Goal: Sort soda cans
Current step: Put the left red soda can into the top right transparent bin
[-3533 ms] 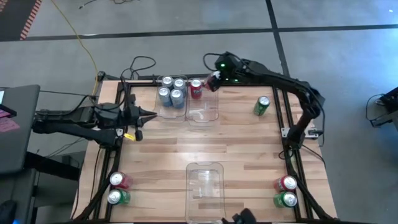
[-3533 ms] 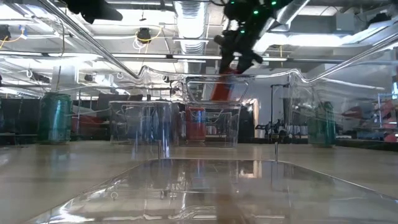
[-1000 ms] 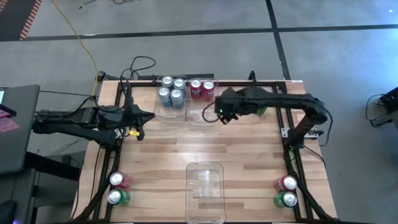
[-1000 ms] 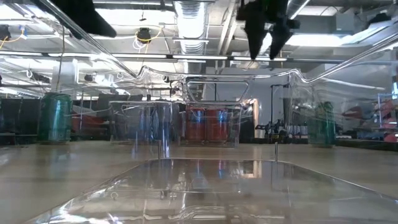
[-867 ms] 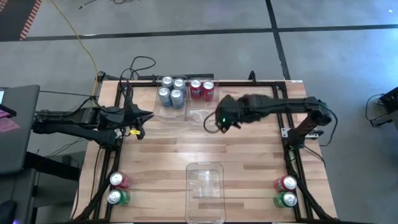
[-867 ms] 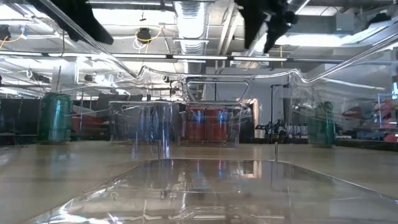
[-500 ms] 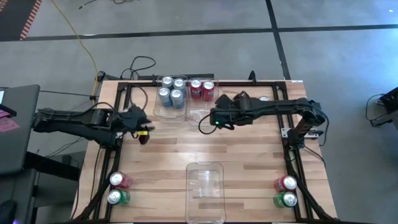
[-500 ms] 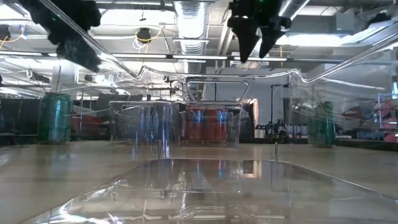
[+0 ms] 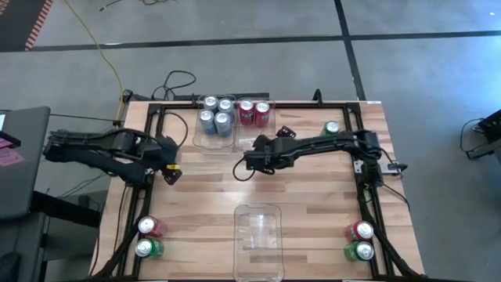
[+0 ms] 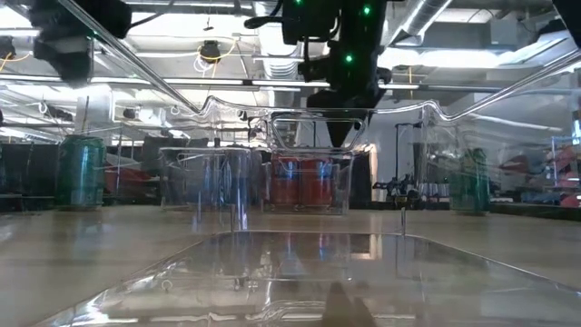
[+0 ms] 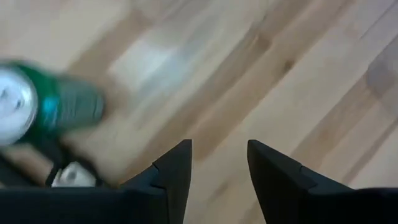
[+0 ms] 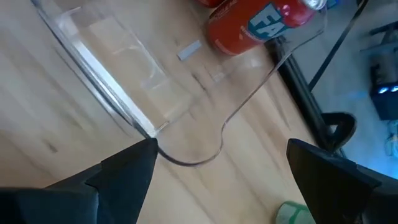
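Observation:
Several silver-blue soda cans [image 9: 215, 113] stand in a clear bin at the far edge. Two red cans [image 9: 254, 112] stand in the clear bin [image 9: 252, 138] beside it; one red can [image 12: 261, 22] shows in the right wrist view. My right gripper [image 9: 275, 144] hangs open just near of that bin's rim [image 12: 124, 112], holding nothing. My left gripper [image 9: 169, 172] is open at the table's left side, pointing steeply down over bare wood. A green can [image 11: 56, 109] lies off to its side. Another green can [image 9: 332, 128] stands far right.
An empty clear bin [image 9: 258, 235] sits at the near centre. A red can [image 9: 149, 227] and a green can [image 9: 145, 248] stand at the near left corner, and a red can [image 9: 360, 231] and a green can [image 9: 362, 251] at the near right. Black frame rails run along both sides.
My right gripper has drawn away from the bin of red cans, toward the table's near edge, and has come down, staying open. My left gripper has tipped from pointing level across the table to pointing steeply down, and has rolled.

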You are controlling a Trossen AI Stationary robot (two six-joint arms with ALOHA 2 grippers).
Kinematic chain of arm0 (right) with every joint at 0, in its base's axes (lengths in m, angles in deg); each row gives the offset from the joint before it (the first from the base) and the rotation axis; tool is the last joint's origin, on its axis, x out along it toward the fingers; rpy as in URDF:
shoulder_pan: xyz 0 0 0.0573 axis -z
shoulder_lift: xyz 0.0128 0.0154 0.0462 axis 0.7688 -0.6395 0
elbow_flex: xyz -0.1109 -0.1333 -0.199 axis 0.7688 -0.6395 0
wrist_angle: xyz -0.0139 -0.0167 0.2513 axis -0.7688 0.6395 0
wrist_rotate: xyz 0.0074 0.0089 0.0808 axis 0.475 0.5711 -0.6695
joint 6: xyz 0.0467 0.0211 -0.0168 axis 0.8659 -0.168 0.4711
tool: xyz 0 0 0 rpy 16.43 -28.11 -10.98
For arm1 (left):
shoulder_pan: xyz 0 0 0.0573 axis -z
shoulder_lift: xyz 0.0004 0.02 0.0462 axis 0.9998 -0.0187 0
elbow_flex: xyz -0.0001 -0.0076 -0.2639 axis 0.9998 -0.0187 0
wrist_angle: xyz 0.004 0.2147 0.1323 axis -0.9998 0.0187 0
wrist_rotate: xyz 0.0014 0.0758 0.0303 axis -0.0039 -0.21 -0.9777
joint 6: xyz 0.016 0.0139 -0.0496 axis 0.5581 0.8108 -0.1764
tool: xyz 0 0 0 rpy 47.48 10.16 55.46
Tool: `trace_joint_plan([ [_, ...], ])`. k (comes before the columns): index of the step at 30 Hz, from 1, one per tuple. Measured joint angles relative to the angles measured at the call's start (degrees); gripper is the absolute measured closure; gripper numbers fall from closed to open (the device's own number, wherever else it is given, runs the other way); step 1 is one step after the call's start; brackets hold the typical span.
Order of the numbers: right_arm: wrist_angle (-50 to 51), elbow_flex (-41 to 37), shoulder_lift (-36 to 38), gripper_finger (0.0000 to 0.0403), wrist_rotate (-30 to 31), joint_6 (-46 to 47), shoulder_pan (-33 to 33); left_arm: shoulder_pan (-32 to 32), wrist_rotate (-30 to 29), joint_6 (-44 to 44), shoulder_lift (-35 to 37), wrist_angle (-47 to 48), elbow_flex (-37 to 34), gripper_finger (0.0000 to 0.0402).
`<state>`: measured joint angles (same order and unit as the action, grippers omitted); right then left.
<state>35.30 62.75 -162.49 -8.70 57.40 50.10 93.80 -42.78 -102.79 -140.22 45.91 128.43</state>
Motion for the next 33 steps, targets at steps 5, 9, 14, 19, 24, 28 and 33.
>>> trace_joint_plan([
  [5,-2.4,0.0,0.2,0.0024,-1.9,-2.2,0.7,3.5,3.9,-7.5,-2.7,9.0,3.0,0.0254],
  [9,-9.7,0.0,1.5,0.0024,-4.9,-6.8,0.5,7.8,4.7,-11.4,-2.9,10.2,2.3,0.0254],
  [14,-27.8,0.0,0.9,0.0024,-15.6,-16.5,-1.0,12.7,3.5,-15.8,-1.6,7.9,-1.6,0.0254],
  [19,-39.8,0.0,0.8,0.0024,-31.0,-22.7,-2.1,16.4,7.4,-22.9,-1.5,7.4,-3.9,0.0252],
  [24,-42.3,0.1,1.3,0.0024,-33.5,-23.3,-3.1,17.9,19.7,-29.3,-1.0,1.3,-2.7,0.0228],
  [28,-42.5,0.9,1.4,0.0024,-33.5,-23.3,-3.0,20.5,21.6,-31.0,-1.2,-0.3,-1.5,0.0222],
  [33,-39.8,0.9,1.4,0.0024,-33.4,-23.4,-2.6,25.9,20.4,-35.9,-1.7,-0.2,-1.4,0.0227],
])
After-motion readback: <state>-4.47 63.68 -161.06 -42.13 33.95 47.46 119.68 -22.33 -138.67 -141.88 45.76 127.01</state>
